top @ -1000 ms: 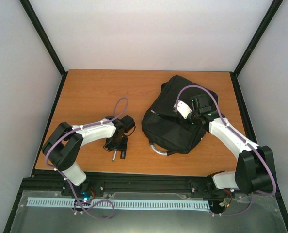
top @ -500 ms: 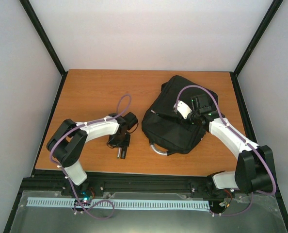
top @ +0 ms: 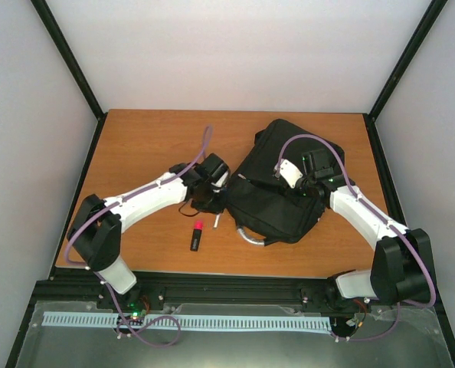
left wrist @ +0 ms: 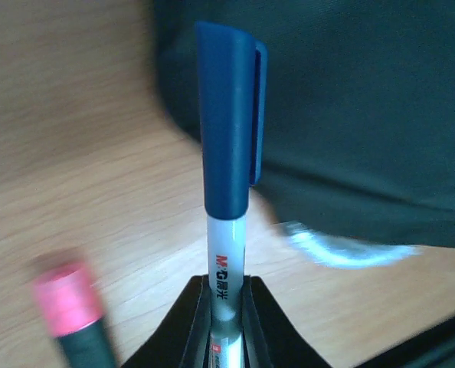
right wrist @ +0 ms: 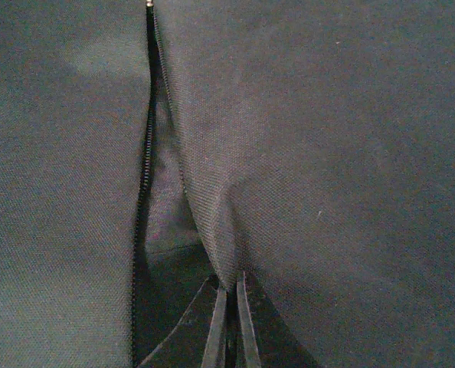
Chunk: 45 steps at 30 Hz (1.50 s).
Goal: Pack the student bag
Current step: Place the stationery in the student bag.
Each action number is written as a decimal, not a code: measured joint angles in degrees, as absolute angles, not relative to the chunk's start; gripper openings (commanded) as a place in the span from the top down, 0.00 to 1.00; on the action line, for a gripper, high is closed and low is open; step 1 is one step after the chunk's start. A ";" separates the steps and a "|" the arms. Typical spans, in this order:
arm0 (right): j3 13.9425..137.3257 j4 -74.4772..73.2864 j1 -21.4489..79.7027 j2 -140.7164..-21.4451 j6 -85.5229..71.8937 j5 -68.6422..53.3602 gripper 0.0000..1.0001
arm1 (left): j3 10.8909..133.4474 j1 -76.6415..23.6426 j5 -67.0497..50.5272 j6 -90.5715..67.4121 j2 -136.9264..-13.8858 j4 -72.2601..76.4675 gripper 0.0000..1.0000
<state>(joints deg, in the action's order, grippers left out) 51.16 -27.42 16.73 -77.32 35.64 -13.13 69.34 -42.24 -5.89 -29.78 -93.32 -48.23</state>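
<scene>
The student bag [top: 277,188] is a large black backpack lying right of centre, its grey loop handle [top: 247,236] at the near end. My left gripper [top: 211,204] is at the bag's left edge. In the left wrist view it [left wrist: 227,285] is shut on a white pen with a blue cap [left wrist: 229,153], cap pointing at the bag [left wrist: 358,92]. My right gripper [top: 295,182] is on top of the bag. In the right wrist view it [right wrist: 227,303] is shut on a fold of bag fabric [right wrist: 212,230] beside an open zipper [right wrist: 143,192].
A black marker with a pink cap [top: 197,236] lies on the wooden table [top: 135,153] just near of my left gripper; it also shows in the left wrist view [left wrist: 68,307]. Black frame posts stand at the table's corners.
My left arm has stretched right and farther from the near-left table area to the bag's edge, carrying the pen. The pink-capped marker stays on the table, now uncovered. The right arm has not moved.
</scene>
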 measured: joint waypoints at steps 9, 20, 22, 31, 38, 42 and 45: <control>51.16 -27.40 16.71 -77.34 35.62 -13.10 0.97 | 78.41 -44.84 -18.61 -26.52 -101.67 -41.36 0.99; 51.16 -27.29 16.62 -74.91 35.57 -13.04 0.97 | 84.38 -46.39 -22.35 -25.93 -111.85 -37.89 0.99; 51.16 -27.22 16.60 -74.65 35.57 -13.06 0.97 | 85.95 -46.41 -21.32 -26.11 -113.16 -37.98 0.99; 51.16 -27.18 16.40 -74.56 35.59 -13.34 0.97 | 99.77 -46.39 -13.34 -25.85 -119.72 -40.51 0.78; 51.16 -27.27 16.19 -74.46 35.64 -13.52 0.97 | 103.13 -46.41 -11.38 -25.87 -121.82 -42.89 0.54; 51.16 -27.27 16.05 -74.46 35.75 -13.76 0.97 | 96.73 -46.41 -10.70 -25.96 -117.14 -43.57 0.50; 51.16 -27.29 16.03 -74.46 35.77 -13.89 0.97 | 89.89 -46.44 -10.44 -26.15 -110.87 -43.77 0.49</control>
